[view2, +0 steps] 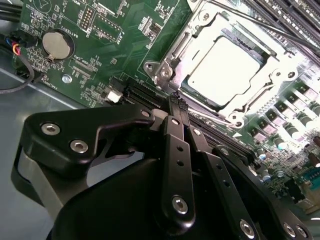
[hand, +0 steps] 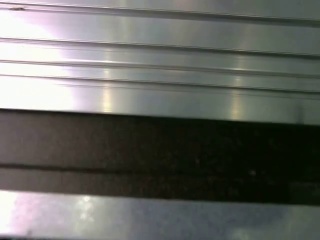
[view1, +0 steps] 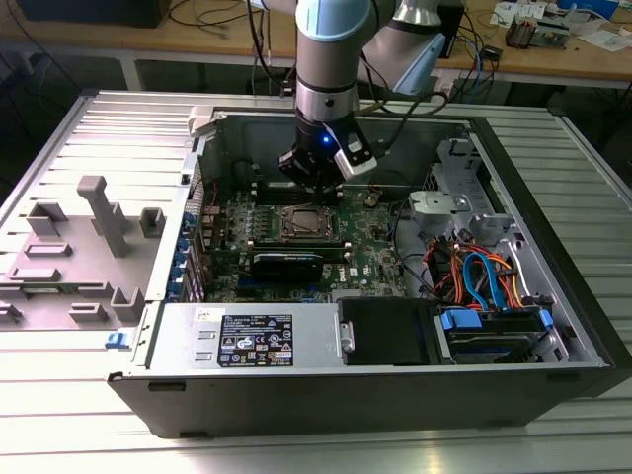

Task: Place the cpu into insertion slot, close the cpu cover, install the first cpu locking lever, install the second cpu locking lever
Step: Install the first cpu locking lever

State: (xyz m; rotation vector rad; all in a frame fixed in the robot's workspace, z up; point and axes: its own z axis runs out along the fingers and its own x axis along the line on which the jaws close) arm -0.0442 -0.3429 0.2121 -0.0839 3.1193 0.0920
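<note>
We count one cpu in the slot under one cover; fingers together, empty, at the socket's 7 o'clock corner

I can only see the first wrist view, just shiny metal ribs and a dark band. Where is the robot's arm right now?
Observer: In the exterior view the gripper hangs over the green circuit board inside an open computer case.
Operator: Is the silver chip in place?
Observer: Yes. In the second wrist view the chip lies in its socket, with the cover frame flat around it.
Operator: Is the gripper holding anything?
Observer: No. It is shut and empty, its tip beside the socket's edge.
</note>
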